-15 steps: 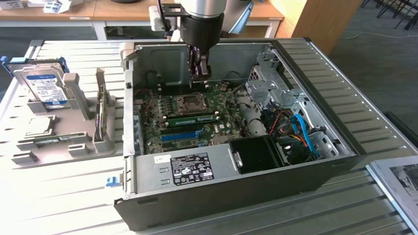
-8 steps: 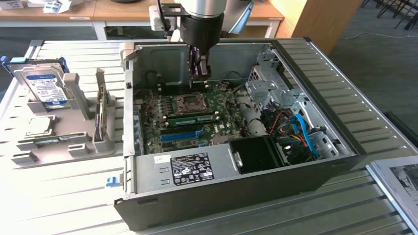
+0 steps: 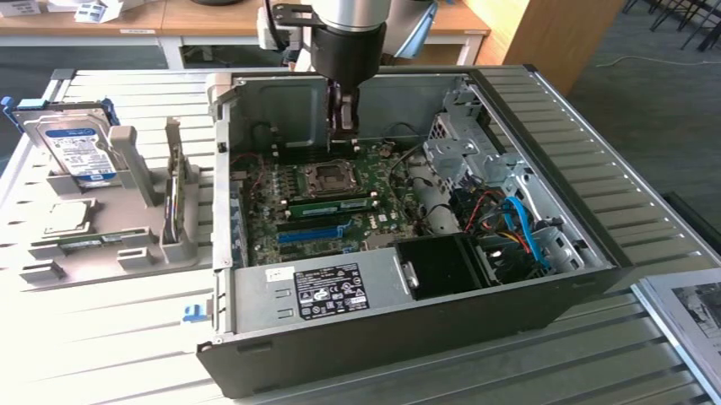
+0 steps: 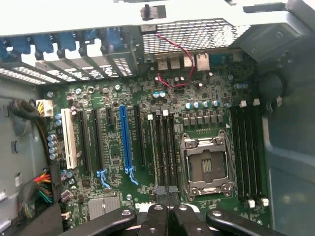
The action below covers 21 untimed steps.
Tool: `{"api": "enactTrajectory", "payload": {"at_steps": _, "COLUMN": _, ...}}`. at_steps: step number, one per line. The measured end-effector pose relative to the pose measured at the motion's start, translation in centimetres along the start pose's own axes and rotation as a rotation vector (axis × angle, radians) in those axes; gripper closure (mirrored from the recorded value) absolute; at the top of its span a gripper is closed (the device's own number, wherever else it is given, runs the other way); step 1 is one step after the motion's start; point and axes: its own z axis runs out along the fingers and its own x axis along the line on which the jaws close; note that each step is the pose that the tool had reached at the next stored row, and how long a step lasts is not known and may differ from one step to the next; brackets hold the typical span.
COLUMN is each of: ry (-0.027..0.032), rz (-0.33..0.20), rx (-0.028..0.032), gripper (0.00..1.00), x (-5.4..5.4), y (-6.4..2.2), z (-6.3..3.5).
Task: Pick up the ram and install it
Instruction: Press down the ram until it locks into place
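Note:
The ram, a long thin green stick with dark chips, lies along a slot of the motherboard just in front of the CPU socket, inside the open computer case. My gripper hangs inside the case above the board, behind the socket and clear of the ram. Its black fingers are shut, with nothing visible between them. In the wrist view the gripper hovers over the dark memory slots beside the CPU socket. The blue slot runs parallel further off.
A grey holder on the exterior view's left carries a silver hard drive, a CPU chip and a thin upright board. Case walls, the drive cage, blue cables and the power supply hem in the motherboard.

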Motion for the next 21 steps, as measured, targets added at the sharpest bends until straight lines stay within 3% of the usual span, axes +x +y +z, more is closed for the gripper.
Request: {"api": "enactTrajectory", "payload": {"at_steps": 21, "ry": -0.0011, "rz": 0.259, "rx": 0.0069, "gripper": 0.90, "x": 0.00, "y": 0.00, "z": 0.06}}
